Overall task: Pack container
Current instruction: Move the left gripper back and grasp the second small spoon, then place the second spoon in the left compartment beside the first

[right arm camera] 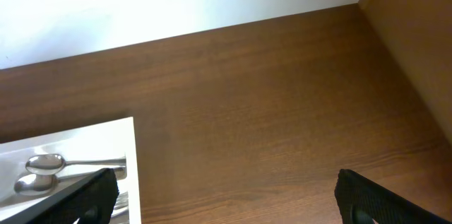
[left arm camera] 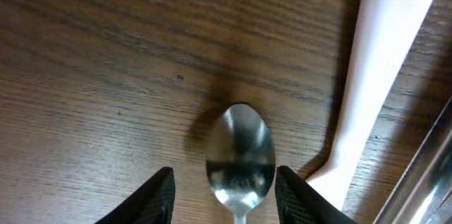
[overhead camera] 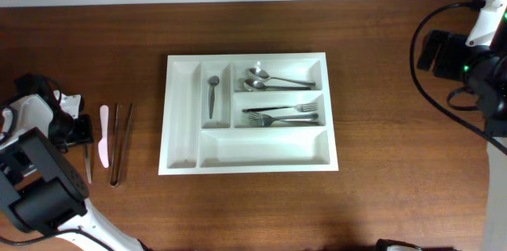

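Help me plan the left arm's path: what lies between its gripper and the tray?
In the overhead view, a pink knife and a pair of long dark tongs lie side by side between the left gripper and the container.

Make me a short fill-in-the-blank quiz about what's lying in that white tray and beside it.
1. The top wide section of the tray holds two ___.
2. The tray's bottom wide section is ___.
3. The left gripper has its fingers on either side of a ___ lying on the table.
4. The knife left of the tray is ___ in colour.
Missing words: spoons; empty; spoon; pink.
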Controlling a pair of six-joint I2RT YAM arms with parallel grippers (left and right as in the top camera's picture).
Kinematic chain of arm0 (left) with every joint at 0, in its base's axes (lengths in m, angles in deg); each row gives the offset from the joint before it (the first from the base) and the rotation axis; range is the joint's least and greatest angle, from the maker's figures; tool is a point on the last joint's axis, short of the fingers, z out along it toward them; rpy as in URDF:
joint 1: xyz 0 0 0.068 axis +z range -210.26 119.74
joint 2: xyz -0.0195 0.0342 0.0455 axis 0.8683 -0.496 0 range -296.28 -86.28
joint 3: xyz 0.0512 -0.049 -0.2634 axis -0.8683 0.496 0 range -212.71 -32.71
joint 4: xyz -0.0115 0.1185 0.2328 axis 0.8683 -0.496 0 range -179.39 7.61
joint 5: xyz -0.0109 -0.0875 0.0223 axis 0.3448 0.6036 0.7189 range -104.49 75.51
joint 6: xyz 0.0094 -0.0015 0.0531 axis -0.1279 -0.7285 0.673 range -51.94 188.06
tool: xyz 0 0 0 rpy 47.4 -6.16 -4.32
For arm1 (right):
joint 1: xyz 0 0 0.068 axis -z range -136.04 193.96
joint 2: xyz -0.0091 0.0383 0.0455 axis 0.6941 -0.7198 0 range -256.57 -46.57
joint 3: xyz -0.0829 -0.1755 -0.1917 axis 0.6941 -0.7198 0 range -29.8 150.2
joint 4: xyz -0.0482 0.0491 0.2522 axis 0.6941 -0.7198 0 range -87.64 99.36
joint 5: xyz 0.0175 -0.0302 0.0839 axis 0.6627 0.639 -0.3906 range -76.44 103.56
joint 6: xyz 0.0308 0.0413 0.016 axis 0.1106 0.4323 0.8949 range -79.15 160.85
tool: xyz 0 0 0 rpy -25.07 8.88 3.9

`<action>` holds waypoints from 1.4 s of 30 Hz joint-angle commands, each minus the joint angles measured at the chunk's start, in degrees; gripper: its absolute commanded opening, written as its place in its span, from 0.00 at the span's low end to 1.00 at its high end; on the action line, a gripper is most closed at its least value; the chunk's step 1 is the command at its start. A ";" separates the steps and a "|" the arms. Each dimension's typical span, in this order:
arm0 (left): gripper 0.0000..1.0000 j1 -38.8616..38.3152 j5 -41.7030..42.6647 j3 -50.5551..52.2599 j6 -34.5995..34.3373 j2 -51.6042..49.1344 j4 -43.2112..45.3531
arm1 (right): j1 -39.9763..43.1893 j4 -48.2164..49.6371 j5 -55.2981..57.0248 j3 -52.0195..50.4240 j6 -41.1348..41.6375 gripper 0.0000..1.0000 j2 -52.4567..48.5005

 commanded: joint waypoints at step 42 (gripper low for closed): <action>0.02 -3.80 3.41 -19.02 -4.42 3.48 -20.09 | 0.22 0.15 -0.31 -0.11 0.48 0.99 0.02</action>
